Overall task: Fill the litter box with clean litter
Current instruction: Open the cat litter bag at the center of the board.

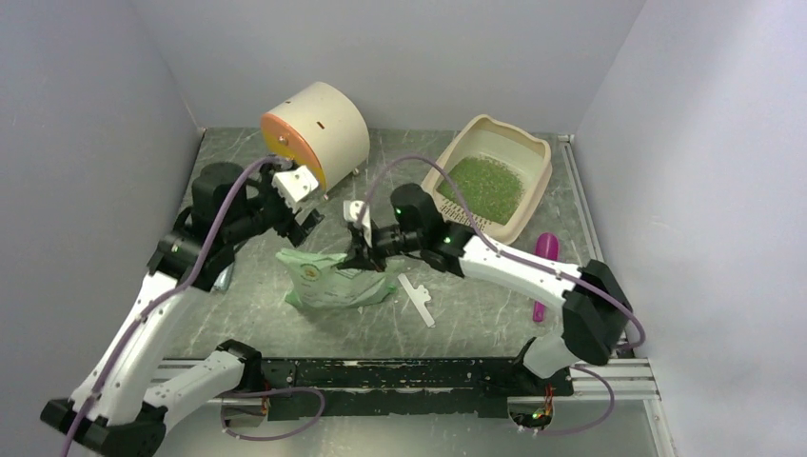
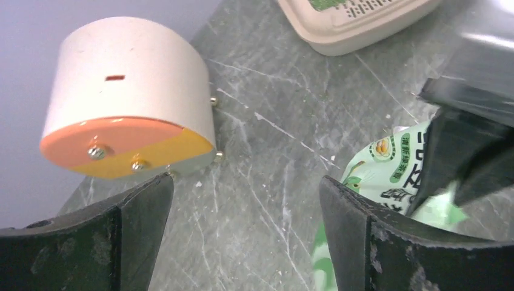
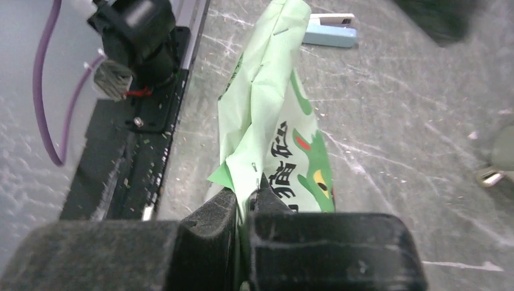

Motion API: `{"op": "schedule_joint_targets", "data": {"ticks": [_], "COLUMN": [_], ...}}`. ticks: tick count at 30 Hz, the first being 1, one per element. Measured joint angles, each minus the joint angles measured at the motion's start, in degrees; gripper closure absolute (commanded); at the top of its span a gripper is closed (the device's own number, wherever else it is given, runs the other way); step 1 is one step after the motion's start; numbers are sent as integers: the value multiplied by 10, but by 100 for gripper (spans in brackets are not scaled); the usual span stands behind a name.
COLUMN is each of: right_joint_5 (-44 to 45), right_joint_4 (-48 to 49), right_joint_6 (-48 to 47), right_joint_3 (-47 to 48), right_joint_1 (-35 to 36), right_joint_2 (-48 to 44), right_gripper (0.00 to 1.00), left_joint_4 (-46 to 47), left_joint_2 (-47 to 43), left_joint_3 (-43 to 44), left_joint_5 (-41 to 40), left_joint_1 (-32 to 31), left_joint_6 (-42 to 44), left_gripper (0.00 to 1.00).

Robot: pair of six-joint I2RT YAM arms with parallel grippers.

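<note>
Right gripper point(image 3: 245, 203): jaws clenched on the top edge of the green bag point(image 1: 328, 286), mid-desk point(image 1: 476, 305). Left gripper point(image 2: 245, 200): jaws released, spread wide, just beside the bag. Litter box point(image 1: 514, 129) sits back right, well apart from both, with clean litter point(image 1: 485, 186) inside.

Grey marbled table point(image 1: 476, 314), scratched. On it: beige litter box point(image 1: 542, 152) at back right; cream cabinet point(image 1: 328, 129) w/ orange face at back left; green bag point(image 1: 333, 286) approx. centre; white strip point(image 1: 416, 298) just right of bag; magenta scoop point(image 1: 544, 249) nr right edge.
</note>
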Motion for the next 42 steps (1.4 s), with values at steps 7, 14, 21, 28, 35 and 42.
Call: {"op": "schedule_joint_targets", "data": {"ticks": [7, 14, 21, 28, 35, 42], "right_joint_5": [27, 105, 129, 129, 142, 172], "right_joint_4": [75, 200, 261, 293, 296, 300], "right_joint_6": [-135, -209, -234, -242, -244, -199], "right_joint_3": [-99, -175, -206, -222, -222, -222], "right_joint_1": [11, 26, 32, 33, 34, 37], "right_joint_2": [-73, -90, -92, -93, -93, -92], "right_gripper": [100, 100, 100, 100, 100, 100], "left_joint_4": [-114, -230, -254, -255, -257, -246], "left_joint_2": [106, 129, 138, 176, 173, 113], "left_joint_3": [90, 130, 100, 77, 55, 22], "left_joint_5": [139, 269, 289, 268, 264, 234], "left_joint_1": [16, 19, 19, 12, 1, -2], "left_joint_6": [52, 110, 111, 105, 106, 103], "left_gripper": [10, 9, 4, 7, 32, 94]}}
